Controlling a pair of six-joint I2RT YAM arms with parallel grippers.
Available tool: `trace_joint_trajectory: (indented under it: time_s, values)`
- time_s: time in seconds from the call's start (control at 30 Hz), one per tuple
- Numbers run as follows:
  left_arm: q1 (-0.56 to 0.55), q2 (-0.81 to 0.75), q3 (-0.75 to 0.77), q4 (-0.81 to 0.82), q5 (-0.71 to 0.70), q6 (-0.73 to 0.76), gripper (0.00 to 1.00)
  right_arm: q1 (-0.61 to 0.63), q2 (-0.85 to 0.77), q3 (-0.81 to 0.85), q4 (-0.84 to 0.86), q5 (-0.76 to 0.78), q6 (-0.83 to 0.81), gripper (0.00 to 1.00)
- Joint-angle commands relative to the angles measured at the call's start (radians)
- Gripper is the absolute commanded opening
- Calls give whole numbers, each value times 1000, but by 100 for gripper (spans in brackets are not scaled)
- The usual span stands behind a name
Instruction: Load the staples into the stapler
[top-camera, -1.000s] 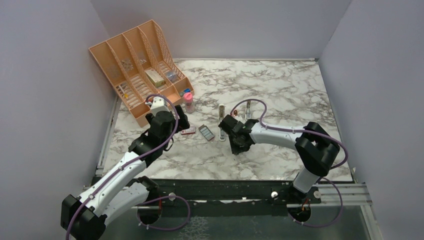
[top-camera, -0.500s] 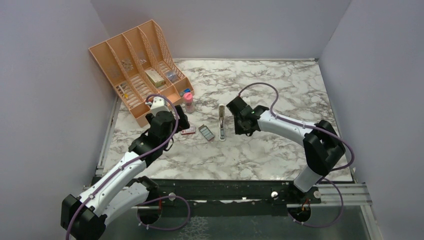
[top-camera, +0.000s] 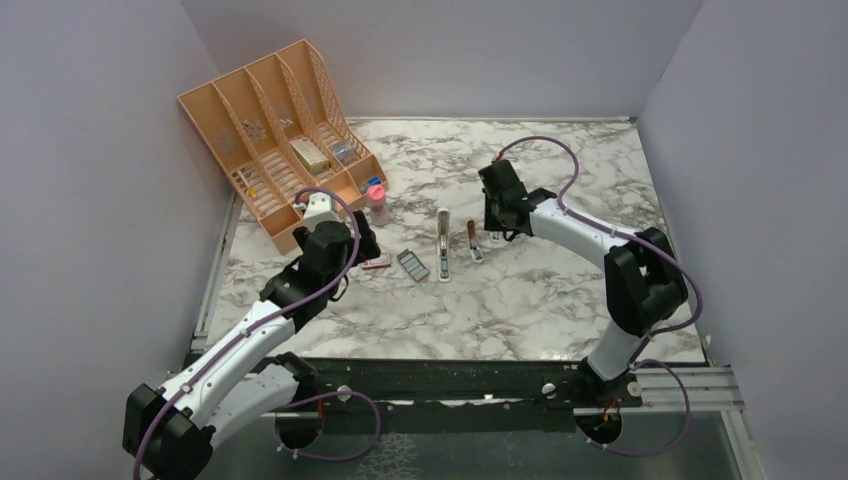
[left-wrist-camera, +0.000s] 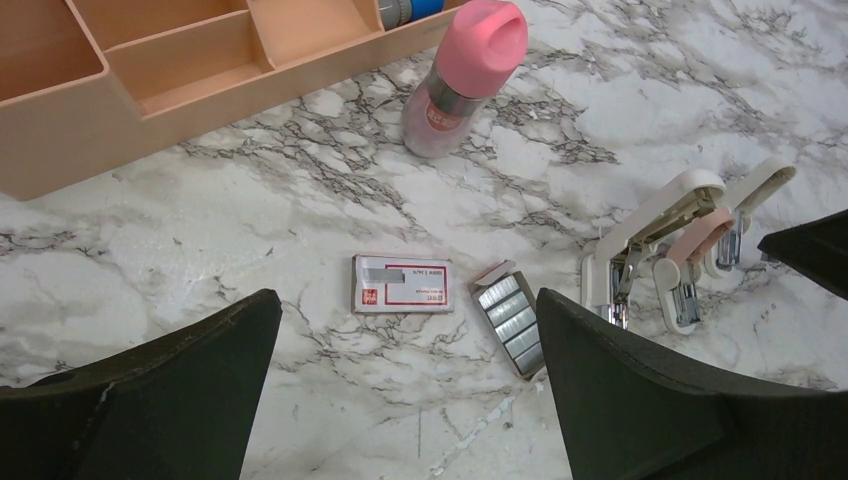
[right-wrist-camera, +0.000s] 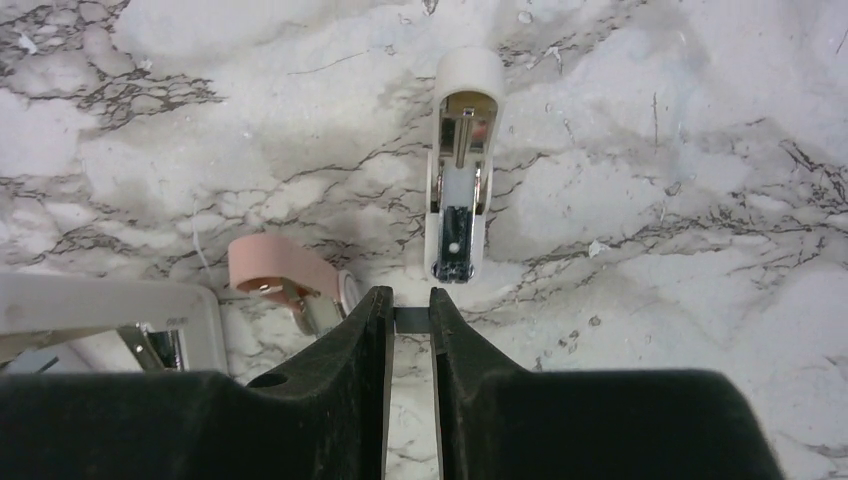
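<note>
The grey tray of staples (left-wrist-camera: 511, 319) lies on the marble beside its red-and-white sleeve (left-wrist-camera: 401, 284). Both also show in the top view, the tray (top-camera: 412, 264) and the sleeve (top-camera: 377, 262). My left gripper (left-wrist-camera: 405, 305) is open and empty, hovering just before them. My right gripper (right-wrist-camera: 410, 305) is shut on a short grey staple strip (right-wrist-camera: 411, 319). It holds the strip right in front of the open magazine of a small white stapler (right-wrist-camera: 458, 160). In the top view the right gripper (top-camera: 497, 228) is right of the other staplers.
A pink stapler (right-wrist-camera: 285, 280) and a larger opened white stapler (top-camera: 443, 245) lie left of the right gripper. A pink-capped bottle (left-wrist-camera: 465, 75) stands by the peach desk organiser (top-camera: 270, 140) at the back left. Grey walls enclose the table.
My right arm has swung from beside the staple tray to the back right, at the near end of the small white stapler, with the strip in its fingers. The left arm has barely moved.
</note>
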Motion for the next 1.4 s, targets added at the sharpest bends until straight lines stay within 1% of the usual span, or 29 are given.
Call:
trace_joint_trajectory:
  time_s: [0.0,0.2,0.4,0.7,0.97,1.37]
  values:
    - [5,0,0,22,12,4,99,-20,43,12,73,17,-60,23]
    - [5,8,3,22,12,7,99,-35,76,5,112,10,-82,23]
    - [4,9,7,19,7,10,99,-55,104,15,137,3,-140,23]
    - [5,13,9,19,7,9,99,-80,115,0,155,-48,-185,23]
    - [4,11,9,16,6,10,99,-85,122,-14,167,-95,-186,23]
    - [5,10,6,15,4,9,99,-86,126,-18,147,-71,-159,23]
